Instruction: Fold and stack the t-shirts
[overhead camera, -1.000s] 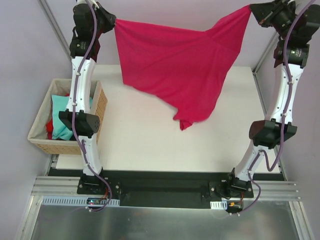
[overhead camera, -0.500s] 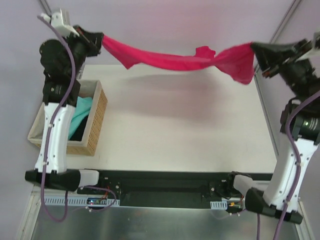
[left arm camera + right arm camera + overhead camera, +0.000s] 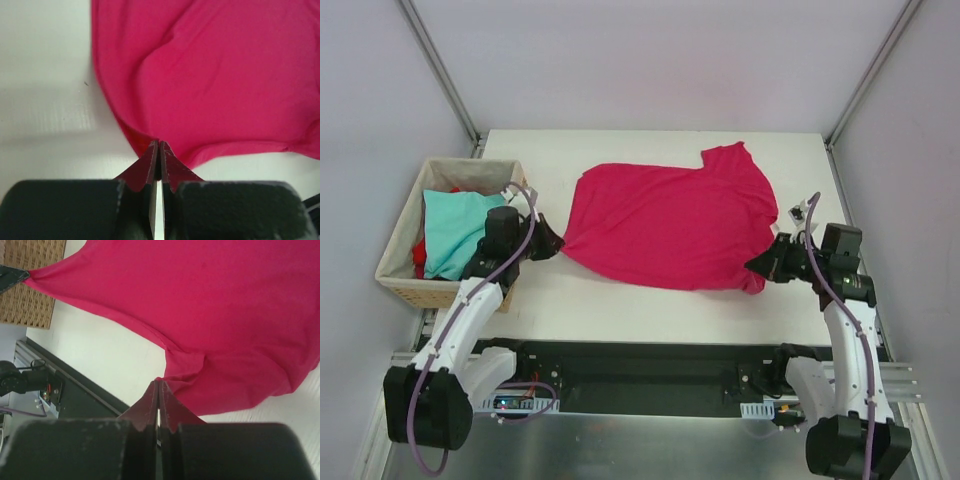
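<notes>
The crimson-magenta t-shirt (image 3: pixel 665 225) lies spread on the white table (image 3: pixel 620 290), one sleeve pointing to the far side. My left gripper (image 3: pixel 552 243) sits low at its near-left corner, shut on the cloth's edge (image 3: pixel 159 145). Level with it at the near-right corner, my right gripper (image 3: pixel 756 266) is also shut on a pinch of the hem (image 3: pixel 158 383). Between the two the near hem runs slightly bunched. A light teal t-shirt (image 3: pixel 455 230) and a red one (image 3: pixel 418 255) lie in the wicker basket (image 3: pixel 523 210) at the left.
The wicker basket stands just left of my left arm, close to its wrist, and shows in the right wrist view (image 3: pixel 30 290). A black base rail (image 3: pixel 640 355) runs along the table's near edge. Metal frame posts (image 3: pixel 440 70) rise at the back corners.
Both arms have swung down from high up to low above the table. The crimson shirt, stretched in the air before, now lies spread on the table with its corners still gripped.
</notes>
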`<state>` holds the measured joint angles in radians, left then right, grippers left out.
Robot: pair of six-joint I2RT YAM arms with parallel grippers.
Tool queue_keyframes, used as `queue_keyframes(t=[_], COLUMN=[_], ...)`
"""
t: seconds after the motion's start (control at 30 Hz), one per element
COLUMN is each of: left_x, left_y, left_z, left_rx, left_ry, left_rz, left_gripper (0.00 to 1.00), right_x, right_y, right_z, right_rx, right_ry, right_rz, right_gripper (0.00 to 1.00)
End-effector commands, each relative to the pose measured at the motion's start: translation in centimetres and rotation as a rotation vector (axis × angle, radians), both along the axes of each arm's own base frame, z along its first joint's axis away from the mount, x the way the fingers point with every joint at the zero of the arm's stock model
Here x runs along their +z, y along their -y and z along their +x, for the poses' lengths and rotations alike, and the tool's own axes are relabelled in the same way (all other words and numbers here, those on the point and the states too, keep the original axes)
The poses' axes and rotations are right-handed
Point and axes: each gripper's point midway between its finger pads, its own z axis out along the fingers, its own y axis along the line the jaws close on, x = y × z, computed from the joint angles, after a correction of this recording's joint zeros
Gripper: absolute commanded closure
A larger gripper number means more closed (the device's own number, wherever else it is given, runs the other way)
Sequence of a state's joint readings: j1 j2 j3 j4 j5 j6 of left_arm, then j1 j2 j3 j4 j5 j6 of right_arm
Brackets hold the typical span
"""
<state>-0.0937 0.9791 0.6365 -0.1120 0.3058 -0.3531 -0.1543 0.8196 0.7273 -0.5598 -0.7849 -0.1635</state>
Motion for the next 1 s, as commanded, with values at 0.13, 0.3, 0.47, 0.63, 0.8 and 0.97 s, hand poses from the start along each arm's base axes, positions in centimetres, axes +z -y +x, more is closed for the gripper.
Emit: queue_keyframes(t=[0.13, 0.3, 0.47, 0.63, 0.8, 0.97], left_x=[1.5, -0.3, 0.0, 1.5, 5.6, 7.2], left_y=[2.8, 2.0, -0.7, -2.5, -1.9, 0.5], left_z=[-1.3, -1.9, -4.3, -6.6, -6.8, -3.1], left_rx=[0.023, 0.089, 0.203, 0.294, 0.241, 0.214], left_ry=[-0.001, -0.066, -0.122, -0.141, -0.076, -0.146], left_rz=[-0.008, 0.023, 0.086, 0.091, 0.063, 0.033], left_gripper=[1.00, 1.00, 1.00, 0.01, 0.01, 0.01], right_x=[-0.9, -1.7, -1.3, -0.4, 3.9, 4.7], right_y=[-0.6, -0.7, -0.8, -0.9, 0.1, 0.4], right_z=[-3.7, -5.6, -8.0, -11.6, -10.9, -3.7], right_rx=[-0.042, -0.032, -0.030, -0.047, -0.133, -0.318], right_ry=[-0.144, -0.269, -0.363, -0.480, -0.372, -0.378], right_rz=[-0.018, -0.038, -0.049, -0.046, -0.084, 0.012], right_gripper=[0.99, 0.99, 0.99, 0.42, 0.00, 0.00])
